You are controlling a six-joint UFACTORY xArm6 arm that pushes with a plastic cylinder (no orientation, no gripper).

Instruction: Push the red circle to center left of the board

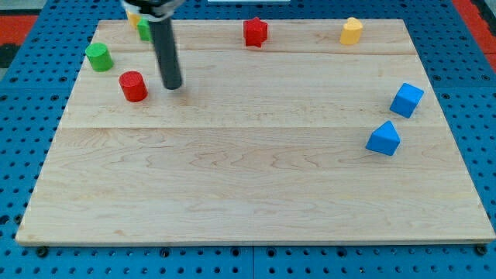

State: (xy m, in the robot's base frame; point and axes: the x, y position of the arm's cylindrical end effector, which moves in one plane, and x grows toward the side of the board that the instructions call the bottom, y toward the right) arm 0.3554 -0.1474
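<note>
Since no pincer shows, its state can't be told; my tip (172, 85) sits just right of the red circle (133, 85), left on the tabletop (256, 194). Best: circle behind it, push nearward, clear of the far green cylinder (99, 56).

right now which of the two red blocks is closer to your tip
The red circle, just to the view's left of my tip; the red star-like block sits far off by the top edge.

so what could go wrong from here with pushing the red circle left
My tip sits just to the view's right of the red circle, apart from it. Pushed up-left, the circle could bump the green circle. An off-centre push may let it slip past my tip. Pushed too far, it could slide off the board's left edge.
</note>
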